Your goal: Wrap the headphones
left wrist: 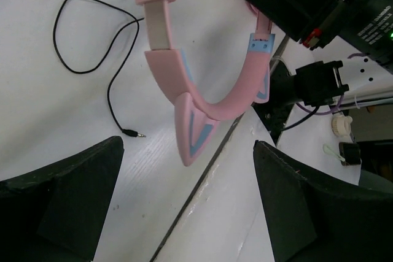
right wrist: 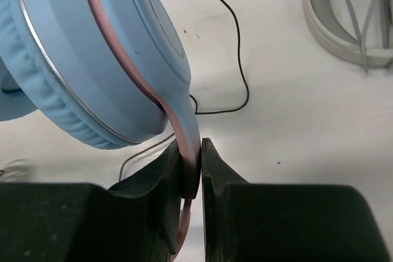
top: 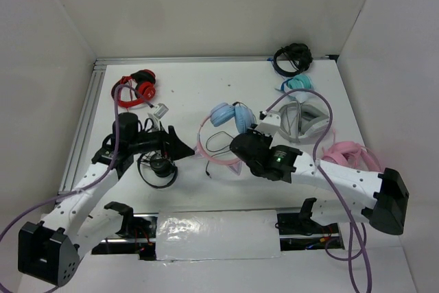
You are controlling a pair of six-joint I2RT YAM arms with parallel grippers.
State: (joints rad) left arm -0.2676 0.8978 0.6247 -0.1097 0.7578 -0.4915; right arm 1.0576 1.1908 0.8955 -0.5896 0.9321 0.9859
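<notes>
White table (top: 195,87), plain white walls (top: 219,12)

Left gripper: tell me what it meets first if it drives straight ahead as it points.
Probably the cat ear of the headphones, dead ahead of the open left gripper. Height is unclear, so it could pass above it.

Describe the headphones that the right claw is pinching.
Look at the middle of the white table, at the right gripper. The headphones there have a pink headband with cat ears and light-blue cups, unlike the red-and-black pair or plain pink pair.
</notes>
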